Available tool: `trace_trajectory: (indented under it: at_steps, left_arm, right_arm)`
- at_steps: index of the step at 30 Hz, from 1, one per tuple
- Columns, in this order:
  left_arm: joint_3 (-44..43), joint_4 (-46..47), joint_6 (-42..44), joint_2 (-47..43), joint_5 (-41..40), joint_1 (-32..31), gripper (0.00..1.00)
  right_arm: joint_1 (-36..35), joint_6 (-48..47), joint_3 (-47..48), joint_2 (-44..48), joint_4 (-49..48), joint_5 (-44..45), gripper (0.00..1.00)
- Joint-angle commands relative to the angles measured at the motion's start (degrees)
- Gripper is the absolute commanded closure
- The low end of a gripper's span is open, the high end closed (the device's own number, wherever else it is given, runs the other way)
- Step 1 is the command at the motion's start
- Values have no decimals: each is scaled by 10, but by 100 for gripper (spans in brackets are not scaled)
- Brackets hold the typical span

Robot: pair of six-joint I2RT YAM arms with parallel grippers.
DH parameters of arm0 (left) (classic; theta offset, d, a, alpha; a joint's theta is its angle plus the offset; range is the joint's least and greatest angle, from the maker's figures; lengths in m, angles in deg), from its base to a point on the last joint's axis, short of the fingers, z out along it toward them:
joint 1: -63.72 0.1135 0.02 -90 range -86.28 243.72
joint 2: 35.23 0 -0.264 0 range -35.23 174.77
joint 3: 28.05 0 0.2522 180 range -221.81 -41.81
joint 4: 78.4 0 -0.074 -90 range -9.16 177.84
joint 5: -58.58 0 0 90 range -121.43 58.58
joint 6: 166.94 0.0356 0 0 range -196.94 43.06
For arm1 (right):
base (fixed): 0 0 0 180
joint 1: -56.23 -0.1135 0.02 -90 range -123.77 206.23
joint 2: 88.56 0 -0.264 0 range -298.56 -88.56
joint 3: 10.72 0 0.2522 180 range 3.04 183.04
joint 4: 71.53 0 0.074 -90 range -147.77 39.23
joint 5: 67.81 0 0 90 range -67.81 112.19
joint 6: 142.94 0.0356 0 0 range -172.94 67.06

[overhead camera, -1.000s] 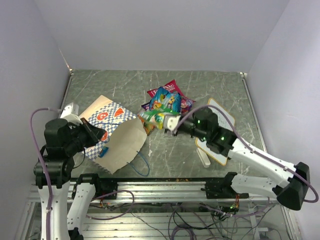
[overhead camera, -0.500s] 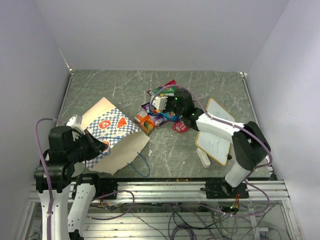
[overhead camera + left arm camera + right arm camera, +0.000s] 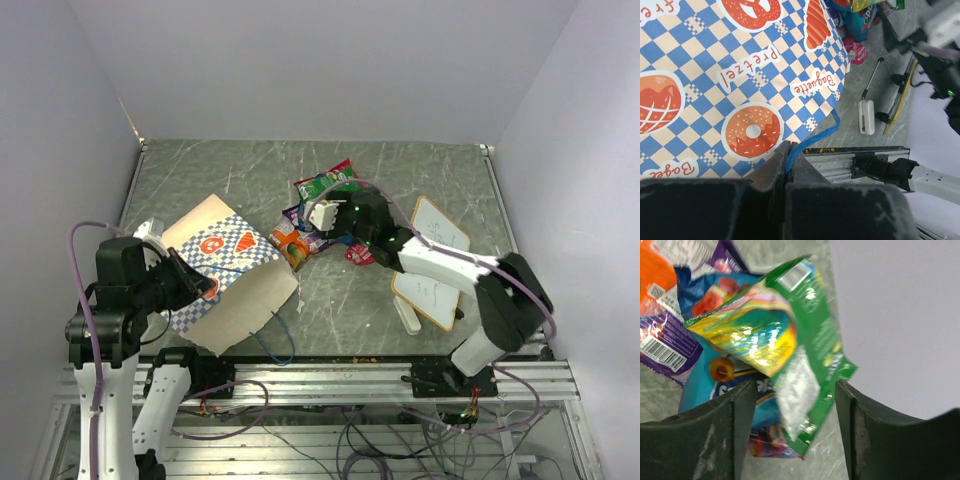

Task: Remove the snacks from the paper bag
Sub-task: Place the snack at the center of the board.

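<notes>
The blue-and-white checkered paper bag [image 3: 228, 262] lies on its side at the left, its cream inside facing the near edge. My left gripper [image 3: 788, 150] is shut on the bag's thin blue string handle [image 3: 816, 136] beside the bag's printed side [image 3: 740, 75]. The snacks [image 3: 318, 232] lie heaped at mid-table. My right gripper [image 3: 795, 407] hovers over the heap, its jaws wide apart. A green packet [image 3: 800, 350] hangs blurred between the fingers, touching neither, above a blue one [image 3: 735, 385] and a purple one [image 3: 662, 340].
A wood-framed whiteboard [image 3: 432, 262] lies right of the heap, with a thick white block [image 3: 408, 318] by its near corner. An orange packet [image 3: 291, 246] and a small red one [image 3: 358, 254] sit at the heap's edges. Grey walls close in on three sides.
My right arm carried a packet from the bag's mouth back to the heap, then opened its jaws and the packet came loose. My left gripper kept its hold and the bag shifted slightly.
</notes>
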Motion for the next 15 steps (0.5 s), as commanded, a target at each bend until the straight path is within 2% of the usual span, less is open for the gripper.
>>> trace_trajectory:
  at_steps: [1, 5, 9, 12, 15]
  left_arm:
    - [-9, 54, 6, 9, 13, -1, 93]
    - [-16, 73, 12, 24, 20, -2, 93]
    - [-36, 74, 29, 42, 22, -2, 93]
    - [-54, 69, 41, 49, 27, -1, 93]
    - [-67, 64, 47, 53, 30, -1, 93]
  right_arm:
    - [-12, 32, -2, 132, 40, -85, 34]
    - [-61, -14, -70, 230, 68, -244, 31]
    - [-142, 53, -120, 242, 25, -322, 32]
    - [-227, 150, -167, 199, -114, -307, 31]
    - [-284, 246, -179, 111, -276, -265, 32]
